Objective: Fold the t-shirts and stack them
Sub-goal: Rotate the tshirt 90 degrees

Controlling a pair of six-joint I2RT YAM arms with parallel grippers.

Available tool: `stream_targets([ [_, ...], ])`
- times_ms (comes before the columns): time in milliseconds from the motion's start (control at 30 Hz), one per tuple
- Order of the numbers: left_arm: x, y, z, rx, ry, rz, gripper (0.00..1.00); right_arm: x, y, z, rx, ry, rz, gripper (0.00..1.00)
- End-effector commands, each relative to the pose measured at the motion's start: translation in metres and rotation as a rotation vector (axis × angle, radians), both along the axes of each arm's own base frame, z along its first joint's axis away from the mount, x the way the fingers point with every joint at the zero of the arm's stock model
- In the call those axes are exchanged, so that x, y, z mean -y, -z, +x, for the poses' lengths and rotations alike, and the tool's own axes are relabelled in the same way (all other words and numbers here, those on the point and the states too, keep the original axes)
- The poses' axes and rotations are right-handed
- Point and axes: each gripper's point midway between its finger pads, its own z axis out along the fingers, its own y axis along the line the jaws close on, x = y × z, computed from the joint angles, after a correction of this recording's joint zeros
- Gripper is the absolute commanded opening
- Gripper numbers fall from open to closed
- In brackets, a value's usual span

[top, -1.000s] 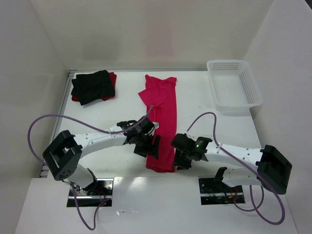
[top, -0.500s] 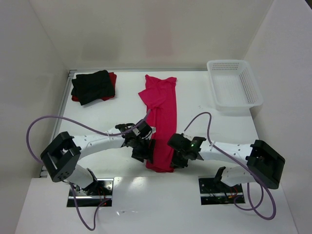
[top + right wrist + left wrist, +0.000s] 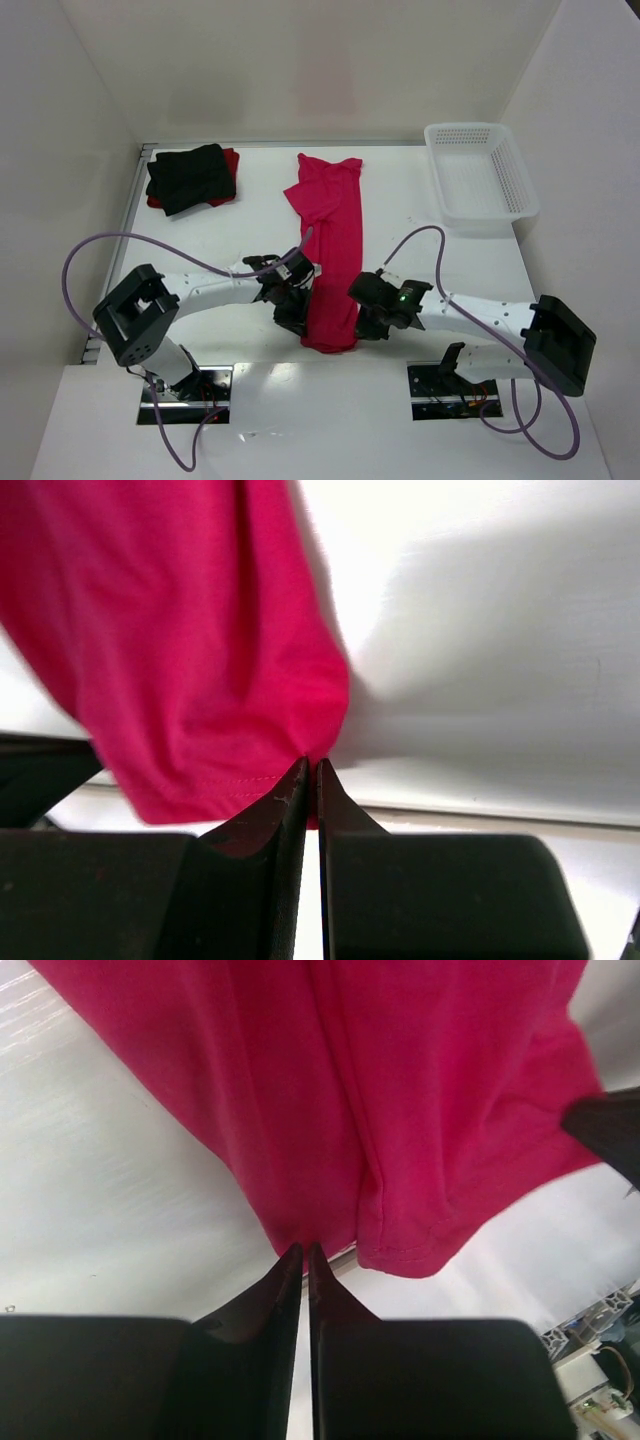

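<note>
A crimson-pink t-shirt (image 3: 335, 240) lies folded into a long narrow strip down the middle of the table. My left gripper (image 3: 301, 312) is shut on its near left corner, and the cloth (image 3: 400, 1110) runs up from the pinched tips (image 3: 304, 1252). My right gripper (image 3: 362, 318) is shut on the near right corner, with the hem (image 3: 180, 660) bunched at its tips (image 3: 312, 765). At the back left a folded black t-shirt (image 3: 187, 176) rests on a folded darker red t-shirt (image 3: 231, 159).
A white perforated basket (image 3: 480, 175) stands at the back right. The table's near edge (image 3: 260, 362) runs just on the near side of both grippers. White walls close in the back and the sides.
My left gripper has moved left over the shirt's near end, and both grippers have shut on its two corners. The near hem now looks narrower and gathered.
</note>
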Motion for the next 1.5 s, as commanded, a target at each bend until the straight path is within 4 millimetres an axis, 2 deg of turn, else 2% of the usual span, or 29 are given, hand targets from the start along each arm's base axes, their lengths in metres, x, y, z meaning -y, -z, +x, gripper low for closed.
stream_targets([
  [0, 0.001, 0.005, -0.002, -0.015, 0.000, 0.002, 0.12, 0.007, -0.010, 0.006, 0.038, 0.056, -0.001, 0.10],
  [33, 0.001, 0.005, -0.002, -0.015, 0.000, 0.002, 0.07, 0.007, -0.010, 0.006, 0.038, 0.056, -0.001, 0.10],
  [67, 0.001, 0.005, -0.002, -0.015, 0.000, 0.002, 0.07, 0.007, -0.010, 0.006, 0.038, 0.056, -0.001, 0.09],
  [133, -0.005, 0.009, -0.003, -0.015, -0.016, 0.031, 0.00, 0.009, -0.010, 0.004, 0.033, 0.056, -0.008, 0.09],
  [400, -0.024, -0.003, -0.003, 0.019, -0.086, 0.088, 0.00, 0.023, -0.005, -0.002, 0.013, 0.058, -0.059, 0.09],
  [467, -0.032, 0.002, -0.011, 0.000, -0.093, 0.108, 0.00, 0.021, -0.011, -0.001, 0.028, 0.058, -0.034, 0.09],
  [567, -0.027, 0.000, -0.012, -0.008, -0.087, 0.083, 0.00, 0.025, -0.010, -0.006, 0.018, 0.064, -0.027, 0.09],
  [600, -0.025, -0.002, -0.016, -0.024, -0.062, 0.065, 0.12, 0.023, -0.010, -0.005, 0.023, 0.064, -0.019, 0.09],
  [733, -0.007, -0.016, -0.009, -0.005, -0.023, -0.022, 0.40, 0.021, -0.007, -0.006, 0.016, 0.060, -0.011, 0.09],
  [967, 0.007, -0.014, -0.010, -0.005, 0.038, -0.101, 0.58, 0.016, -0.005, -0.005, 0.014, 0.049, -0.004, 0.09],
  [1067, 0.007, -0.002, -0.013, -0.033, 0.042, -0.089, 0.58, 0.016, -0.005, -0.005, 0.014, 0.049, -0.004, 0.09],
  [1267, 0.011, 0.006, -0.015, -0.058, 0.061, -0.097, 0.56, 0.016, -0.005, -0.005, 0.014, 0.049, -0.004, 0.09],
  [1367, 0.007, 0.014, -0.017, -0.073, 0.037, -0.073, 0.45, 0.018, -0.005, -0.006, 0.012, 0.057, 0.000, 0.09],
  [1433, 0.006, 0.016, -0.017, -0.072, 0.023, -0.067, 0.31, 0.019, -0.004, -0.007, 0.013, 0.057, 0.001, 0.09],
  [1467, 0.008, 0.016, -0.015, -0.070, 0.015, -0.073, 0.27, 0.019, -0.004, -0.007, 0.013, 0.057, 0.001, 0.09],
])
